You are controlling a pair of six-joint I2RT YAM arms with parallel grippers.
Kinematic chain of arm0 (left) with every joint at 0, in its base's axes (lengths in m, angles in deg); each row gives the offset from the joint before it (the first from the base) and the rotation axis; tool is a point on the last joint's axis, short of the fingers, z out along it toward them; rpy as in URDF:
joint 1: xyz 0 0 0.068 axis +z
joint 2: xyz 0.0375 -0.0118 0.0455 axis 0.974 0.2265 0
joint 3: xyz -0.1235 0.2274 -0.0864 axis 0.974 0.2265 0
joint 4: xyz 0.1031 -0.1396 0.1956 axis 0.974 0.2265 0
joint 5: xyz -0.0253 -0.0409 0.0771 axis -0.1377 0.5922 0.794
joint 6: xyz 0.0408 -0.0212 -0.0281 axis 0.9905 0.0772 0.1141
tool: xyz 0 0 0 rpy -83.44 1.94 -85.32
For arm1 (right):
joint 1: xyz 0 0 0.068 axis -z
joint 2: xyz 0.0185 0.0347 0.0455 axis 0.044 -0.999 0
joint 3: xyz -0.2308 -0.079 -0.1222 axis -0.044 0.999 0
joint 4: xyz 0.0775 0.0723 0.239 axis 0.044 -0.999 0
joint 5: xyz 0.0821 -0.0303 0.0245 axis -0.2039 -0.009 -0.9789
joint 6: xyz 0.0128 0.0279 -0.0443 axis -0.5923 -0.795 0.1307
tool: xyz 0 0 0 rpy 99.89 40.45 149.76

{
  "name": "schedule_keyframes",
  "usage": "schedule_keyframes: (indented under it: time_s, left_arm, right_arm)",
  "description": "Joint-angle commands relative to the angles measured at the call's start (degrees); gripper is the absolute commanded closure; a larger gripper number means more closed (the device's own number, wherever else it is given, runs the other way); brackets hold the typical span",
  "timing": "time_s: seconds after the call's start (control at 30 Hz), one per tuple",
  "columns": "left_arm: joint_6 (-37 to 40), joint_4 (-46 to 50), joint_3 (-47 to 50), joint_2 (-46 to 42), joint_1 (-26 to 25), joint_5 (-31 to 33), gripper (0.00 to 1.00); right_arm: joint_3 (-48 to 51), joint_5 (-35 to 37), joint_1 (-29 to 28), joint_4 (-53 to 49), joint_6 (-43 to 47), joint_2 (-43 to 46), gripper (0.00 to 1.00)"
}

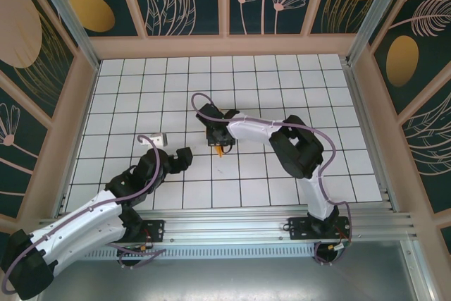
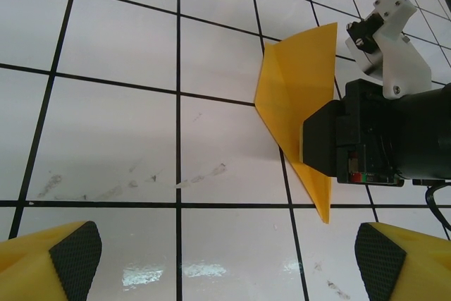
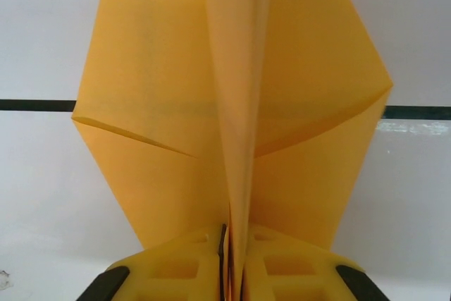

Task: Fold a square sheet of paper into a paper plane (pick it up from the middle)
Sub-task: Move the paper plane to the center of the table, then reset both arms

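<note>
Yellow fingers of the right gripper (image 3: 231,248) are clenched on the central fold of the paper plane (image 3: 162,125). Its two creased orange-yellow wings spread to either side over the white gridded table (image 3: 42,33), near the table's middle, and whether the paper touches the tiles cannot be told. To the left and slightly nearer, the left gripper (image 2: 225,259) hangs released with its jaws spread wide, apart from the plane's pointed tip, above tiles marked with faint grey smudges (image 2: 141,177).
</note>
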Motion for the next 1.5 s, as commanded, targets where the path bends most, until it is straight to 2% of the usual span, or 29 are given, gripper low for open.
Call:
schedule_keyframes:
  time_s: [0.0, 0.17, 0.3, 0.43, 0.5, 0.6, 0.7, 0.73, 0.87, 0.9, 0.93, 1.0, 1.03, 1.1, 1.2, 1.23, 1.4, 1.47]
  left_arm:
    - [0.96, -1.81, -0.27, 0.42, 0.29, -0.26, 0.06]
    - [1.14, -1.52, -1.13, 1.23, 0.29, 1.23, 0.06]
    - [1.58, -1.27, -1.74, 1.16, 0.28, 4.36, 0.05]
    - [3.21, -1.01, -2.56, 1.18, 0.29, 9.11, 0.03]
    - [4.3, -0.78, -2.68, 1.17, 0.56, 12.98, 0.02]
    - [6.68, -0.05, -3.49, 1.09, 2.73, 18.76, 0.01]
    - [10.06, -3.92, -2.52, 1.93, 8.79, 20.58, 0.01]
    - [10.31, -5.38, -2.13, 2.49, 11.39, 21.17, 0.01]
    - [17.22, -13.79, -1.23, 3.98, 14.92, 32.38, 0.01]
    - [17.24, -15.24, -1.24, 4.39, 16.64, 32.13, 0.01]
    - [18.25, -18.14, -0.84, 5.17, 19.71, 29.28, 0.01]
    - [20.9, -24.71, 0.8, 8.16, 24.74, 25.08, 0.02]
    - [23.37, -29.05, 1.96, 10.41, 26.09, 25.24, 0.02]
    - [26.37, -34.12, 2.24, 14.54, 27.31, 26.13, 0.02]
    - [28.38, -43.06, 3.3, 20.13, 30.04, 23.41, 0.01]
    - [29.54, -49.18, 4.95, 22.47, 31.04, 20.95, 0.02]
    - [37.93, -75.93, 10.23, 34.53, 32.13, 17.04, 0.02]
    - [39.06, -79.78, 9.66, 37.06, 32.8, 14.47, 0.02]
  right_arm:
    - [-3.67, -0.3, 0.32, -6.13, 0.95, -1.29, 0.81]
    - [-7.28, 1.24, 0.8, -8.45, 2.22, 2.67, 0.66]
    - [-9.06, 3.02, 0.87, -9.85, 3.58, 7.13, 0.63]
    - [-8.22, 9.37, 0.67, -10.4, 5.13, 14.63, 0.62]
    - [-4.32, 15.38, 0.42, -8.46, 6.36, 20.54, 0.6]
    - [6.59, 25.5, 2.11, -3.01, 7.34, 31.53, 0.5]
    - [20.53, 29.67, 9.29, 4.62, 8.14, 42.75, 0.43]
    - [25.94, 30.0, 13.26, 8.39, 8.57, 46.42, 0.38]
    - [45.64, 28.39, 29.19, 25.85, 13.17, 56.58, 0.35]
    - [49.98, 26.69, 32.29, 31.76, 15.91, 58.28, 0.35]
    - [55.28, 24.72, 35.01, 39.11, 19.92, 59.38, 0.34]
    - [62.18, 22.47, 37.61, 50.51, 27.27, 59.6, 0.33]
    - [65.04, 22.28, 38.85, 55.69, 29.42, 58.59, 0.32]
    - [67.88, 18.76, 42.44, 62.01, 30.34, 55.89, 0.31]
    - [70.73, 10.98, 47.3, 71.8, 30.82, 50.05, 0.31]
    - [70.73, 9.49, 47.95, 74.51, 31.94, 48.28, 0.31]
    - [70.42, 1.4, 48.88, 85.58, 37.85, 42.93, 0.32]
    - [70.39, -1.24, 49.18, 89.03, 39.54, 41.39, 0.33]
